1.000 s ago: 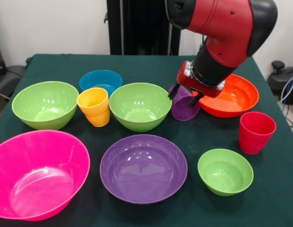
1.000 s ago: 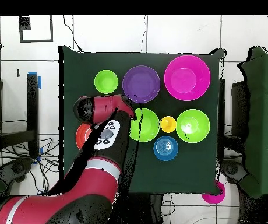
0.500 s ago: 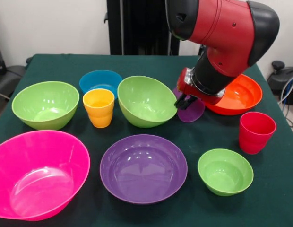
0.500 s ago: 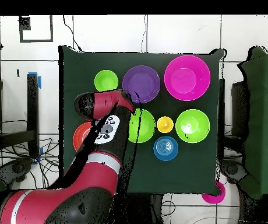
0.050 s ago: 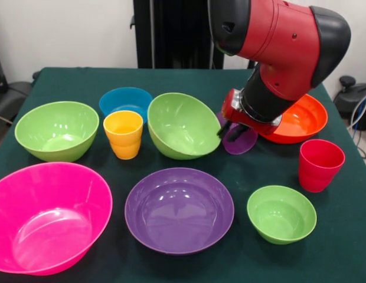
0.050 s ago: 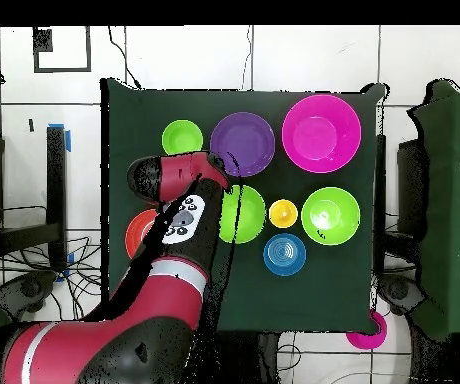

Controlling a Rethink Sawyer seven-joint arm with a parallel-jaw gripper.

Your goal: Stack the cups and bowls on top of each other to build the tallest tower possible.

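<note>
My gripper (image 5: pixel 232 131) hangs low between the middle lime green bowl (image 5: pixel 183 125) and the orange-red bowl (image 5: pixel 298 118). Its dark fingers sit close together on the purple cup (image 5: pixel 245 141), which is tipped over and mostly hidden behind them. The middle green bowl is tilted up on its side, with its rim against the gripper. The yellow cup (image 5: pixel 125 134) stands upright to its left and the red cup (image 5: pixel 319 165) at the right. In the overhead view the arm (image 6: pixel 174 178) covers the purple cup. No tower stands.
A blue bowl (image 5: pixel 125 99) and a large green bowl (image 5: pixel 56 130) sit at back left. The hot pink bowl (image 5: pixel 47 215), wide purple bowl (image 5: pixel 179 209) and small green bowl (image 5: pixel 281 213) line the front. The bowls crowd the table closely.
The gripper lowered slightly onto the purple cup, which stayed lying over. The middle green bowl was pushed up onto its side and the yellow cup shifted slightly.
</note>
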